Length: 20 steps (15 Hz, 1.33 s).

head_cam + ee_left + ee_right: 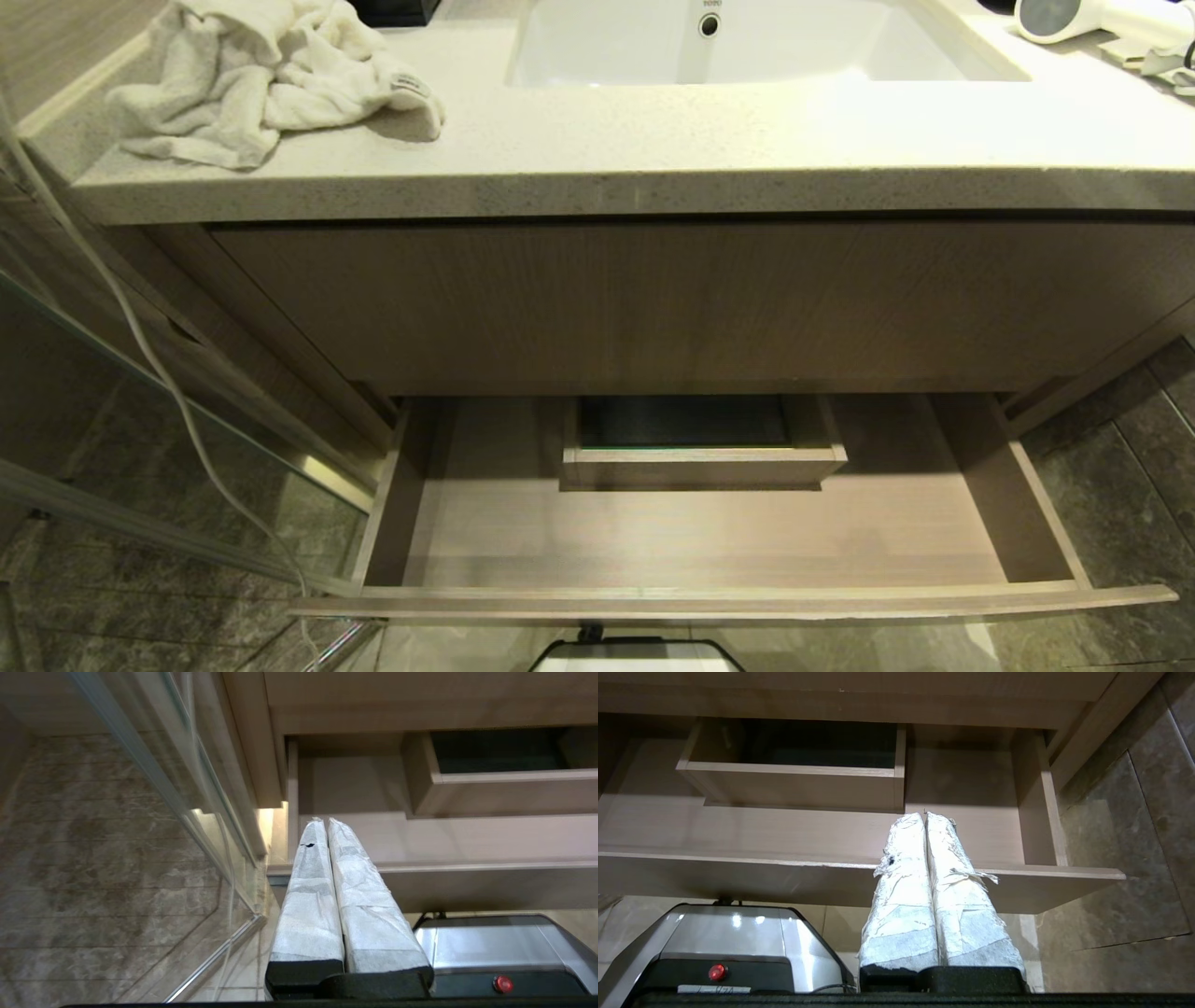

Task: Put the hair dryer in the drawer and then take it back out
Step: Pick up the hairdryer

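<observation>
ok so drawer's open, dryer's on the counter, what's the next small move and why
Probably raise the right gripper toward the hair dryer: the drawer is open with no dryer inside, both grippers are shut and low in front of it, and the dryer lies on the right.

A crumpled white terry towel (271, 79) lies at the upper left of the head view, on the speckled beige counter (653, 149). The white sink basin (747, 47) is set into the counter at the upper middle, with a round overflow hole (709, 25) in its back wall. Below the counter edge runs a tall light-wood panel (672, 299), spanning the frame's middle. A thin white cable (140, 336) hangs down the left side, past a glass panel with a metal edge (168, 392). Dark marbled floor tiles (1120, 467) fill the lower right corner.
</observation>
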Motion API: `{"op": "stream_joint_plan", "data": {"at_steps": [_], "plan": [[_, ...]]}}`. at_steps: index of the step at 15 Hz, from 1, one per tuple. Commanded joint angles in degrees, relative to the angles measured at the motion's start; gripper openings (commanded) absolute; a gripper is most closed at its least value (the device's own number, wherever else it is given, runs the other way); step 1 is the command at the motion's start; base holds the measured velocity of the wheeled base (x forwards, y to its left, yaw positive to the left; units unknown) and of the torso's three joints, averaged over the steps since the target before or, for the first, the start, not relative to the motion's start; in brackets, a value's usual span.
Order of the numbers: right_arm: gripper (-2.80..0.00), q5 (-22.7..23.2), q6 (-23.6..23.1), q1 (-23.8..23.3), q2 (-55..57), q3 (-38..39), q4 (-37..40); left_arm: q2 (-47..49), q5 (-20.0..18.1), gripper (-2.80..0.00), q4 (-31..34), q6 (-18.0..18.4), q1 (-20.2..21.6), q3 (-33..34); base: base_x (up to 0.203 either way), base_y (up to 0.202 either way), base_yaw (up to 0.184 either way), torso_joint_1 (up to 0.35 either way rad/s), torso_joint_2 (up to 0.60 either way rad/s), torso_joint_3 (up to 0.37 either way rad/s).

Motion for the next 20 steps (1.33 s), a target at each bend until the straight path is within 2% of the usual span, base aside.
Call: {"op": "stream_joint_plan", "data": {"at_steps": [1,5,10,20], "plan": [[-2.80,0.0,-0.1,0.0,0.1,0.0,0.1,0.1,0.0,-2.80,0.1,0.0,0.0,0.1,0.000,0.000,0.000,0.276,-0.44,-0.163],[-2.80,0.0,-0.1,0.0,0.1,0.0,0.1,0.1,0.0,-2.80,0.1,0.0,0.0,0.1,0.000,0.000,0.000,0.097,-0.49,-0.185],[-2.80,0.1,-0.1,0.1,0.1,0.0,0.1,0.1,0.0,-2.80,0.1,0.0,0.0,0.1,0.000,0.000,0.000,0.458,-0.52,-0.227],[-2.80,0.2,0.0,0.0,0.1,0.0,0.1,0.1,0.0,-2.80,0.1,0.0,0.0,0.1,0.000,0.000,0.000,0.316,-0.55,-0.240]]}}
